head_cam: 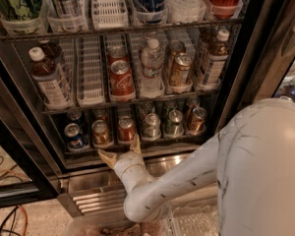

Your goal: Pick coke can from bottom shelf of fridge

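Observation:
The coke can (126, 128), red with a silver top, stands on the bottom shelf (160, 142) of the fridge (238, 63), third lane from the left. A gold-orange can (101, 132) is on its left and a silver can (151, 125) on its right. My gripper (120, 150) is open, just in front of and below the coke can at the shelf's front edge. One pale finger (106, 158) points left and the other (135, 142) points up towards the can. It touches no can.
A blue Pepsi can (74, 135) stands at the shelf's left end, with more cans (196, 119) at the right. The rack above holds a larger red can (121, 77) and bottles (151, 68). The ribbed steel base (96, 198) lies below my white arm (187, 181).

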You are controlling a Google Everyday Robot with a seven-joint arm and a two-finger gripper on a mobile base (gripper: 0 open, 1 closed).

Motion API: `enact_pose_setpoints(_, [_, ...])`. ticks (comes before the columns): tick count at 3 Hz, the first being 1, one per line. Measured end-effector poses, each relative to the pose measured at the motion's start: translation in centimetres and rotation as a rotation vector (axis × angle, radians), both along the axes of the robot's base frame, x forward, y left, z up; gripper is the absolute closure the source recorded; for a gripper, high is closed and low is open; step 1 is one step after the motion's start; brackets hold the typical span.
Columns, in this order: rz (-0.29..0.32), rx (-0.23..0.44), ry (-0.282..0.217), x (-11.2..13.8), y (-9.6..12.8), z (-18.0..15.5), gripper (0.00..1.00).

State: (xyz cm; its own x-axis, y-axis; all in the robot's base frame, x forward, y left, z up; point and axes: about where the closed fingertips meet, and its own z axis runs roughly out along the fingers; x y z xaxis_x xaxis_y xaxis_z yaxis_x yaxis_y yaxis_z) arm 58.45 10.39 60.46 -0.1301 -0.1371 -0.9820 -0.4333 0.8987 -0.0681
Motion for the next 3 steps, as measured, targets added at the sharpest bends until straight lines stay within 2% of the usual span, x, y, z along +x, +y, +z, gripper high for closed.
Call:
enact_pose_setpoints(1, [-0.031, 0.003, -0.017, 0.6, -0.1, -0.1, 0.31])
enact_pose_setpoints(3, [-0.114, 0.011, -0.046, 1.8, -1.9, 0.1, 0.32])
